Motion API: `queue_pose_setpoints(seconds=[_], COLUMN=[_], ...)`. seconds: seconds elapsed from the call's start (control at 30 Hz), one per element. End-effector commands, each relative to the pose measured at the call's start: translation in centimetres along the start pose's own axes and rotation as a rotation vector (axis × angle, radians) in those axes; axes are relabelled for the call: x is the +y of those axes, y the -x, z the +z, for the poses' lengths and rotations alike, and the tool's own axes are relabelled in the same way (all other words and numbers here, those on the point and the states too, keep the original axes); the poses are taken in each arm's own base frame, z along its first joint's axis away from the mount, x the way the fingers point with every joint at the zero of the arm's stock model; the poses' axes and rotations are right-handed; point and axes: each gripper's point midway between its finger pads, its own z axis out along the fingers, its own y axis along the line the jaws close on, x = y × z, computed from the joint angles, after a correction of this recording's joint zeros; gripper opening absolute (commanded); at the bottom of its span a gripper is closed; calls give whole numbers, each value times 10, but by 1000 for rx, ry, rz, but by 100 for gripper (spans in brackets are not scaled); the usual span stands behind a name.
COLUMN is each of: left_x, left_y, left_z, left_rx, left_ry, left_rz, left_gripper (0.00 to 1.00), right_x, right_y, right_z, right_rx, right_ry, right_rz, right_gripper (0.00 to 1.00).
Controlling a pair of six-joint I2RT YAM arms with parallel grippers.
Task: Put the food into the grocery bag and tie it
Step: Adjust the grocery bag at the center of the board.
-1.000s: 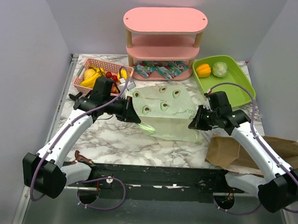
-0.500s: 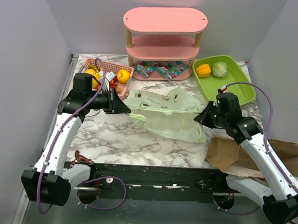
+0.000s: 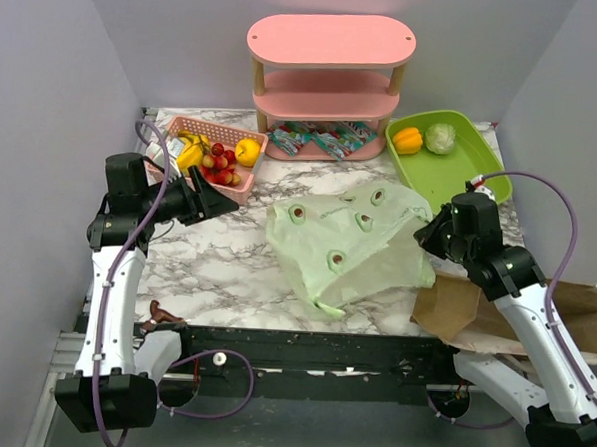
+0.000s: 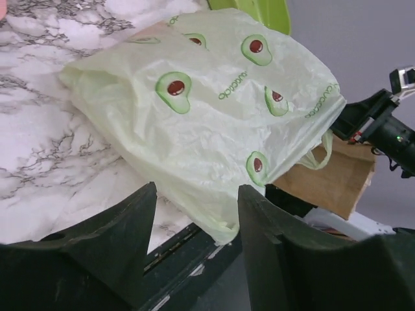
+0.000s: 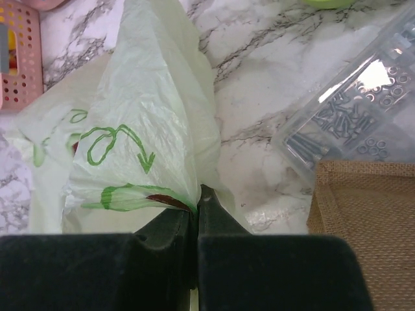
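Release on the left side! The left gripper (image 3: 225, 202) has let go of the grocery bag (image 3: 343, 241) and swung back left. Its jaws are spread wide with nothing between them, just beside the pink basket (image 3: 215, 128) holding the bananas (image 3: 190, 155) and red fruits (image 3: 219, 165). The right gripper (image 3: 425, 234) stays pinched tight on the bag's right edge. The bag was a stretched sheet 1 second ago; now it is a puffed heap mid-table, toward the near edge.

No food is in yet: the bell pepper (image 3: 408, 139) and leafy head (image 3: 440, 138) sit in the green tray (image 3: 482, 158) far right, and the snack packets (image 3: 323, 141) lie under the pink shelf (image 3: 331, 40).

My read: 1 arm anchors the bag and the other is free to fetch, with the basket fruit closest. Whether the bag's mouth is open, I cannot tell, so loading could be fiddly.
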Motion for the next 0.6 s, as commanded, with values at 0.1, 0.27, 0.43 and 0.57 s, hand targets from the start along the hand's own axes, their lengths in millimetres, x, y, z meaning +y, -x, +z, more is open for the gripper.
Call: queue_pose_setpoints(seconds=[0.1, 0.27, 0.43, 0.57], left_x=[17, 47, 80, 99], left_y=[18, 42, 67, 86], left_z=[-12, -11, 2, 24], left_rx=[-134, -205, -222, -202], left_ry=[173, 326, 424, 470], left_rz=[40, 46, 36, 44], left_gripper=[69, 86, 87, 87], right_x=[21, 32, 33, 25], right_y=[-6, -6, -14, -16], right_z=[-3, -6, -5, -3], right_rx=[46, 74, 141, 138], right_ry=[130, 176, 178, 143], right_rz=[-67, -105, -153, -163], right_gripper=[1, 1, 1, 2])
